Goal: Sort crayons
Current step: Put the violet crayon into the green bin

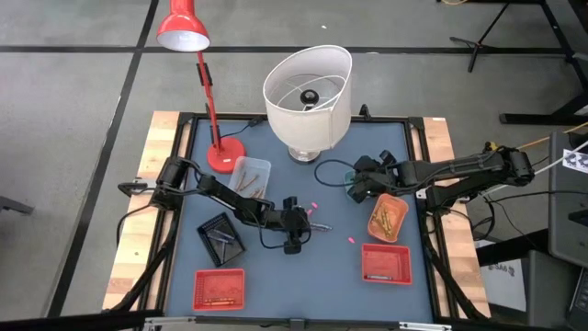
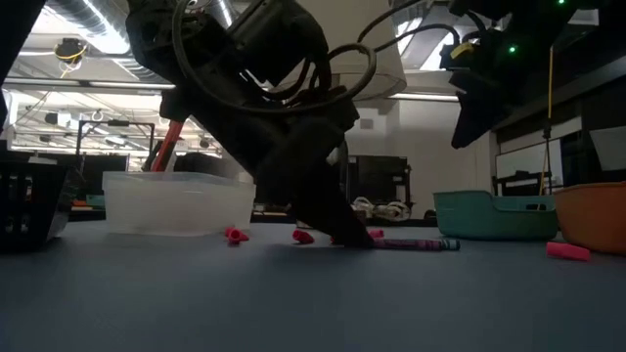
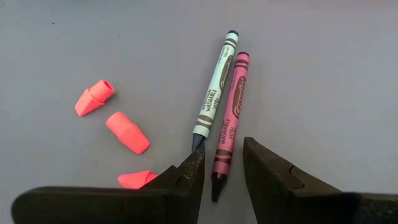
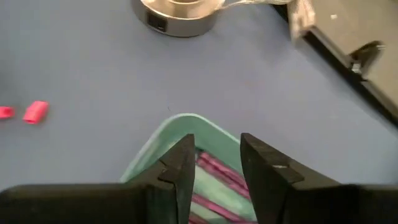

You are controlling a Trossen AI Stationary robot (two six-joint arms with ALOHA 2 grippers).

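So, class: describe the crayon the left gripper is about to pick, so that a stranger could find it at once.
Start at the white lampshade and come down to mid-table, where the left gripper stands open over two crayons. The magenta crayon lies between its fingers; its neighbour, the pale green crayon with a dark tip, lies alongside, beside three pink eraser caps.

On the blue worktop (image 1: 303, 276), the left tool (image 1: 303, 223) sits mid-table beside small pink bits (image 1: 313, 205). The right tool (image 1: 356, 187) hovers over a teal bin (image 1: 353, 193), near the orange tray (image 1: 388, 218). Far: white lampshade (image 1: 308, 97), red lamp (image 1: 184, 28).
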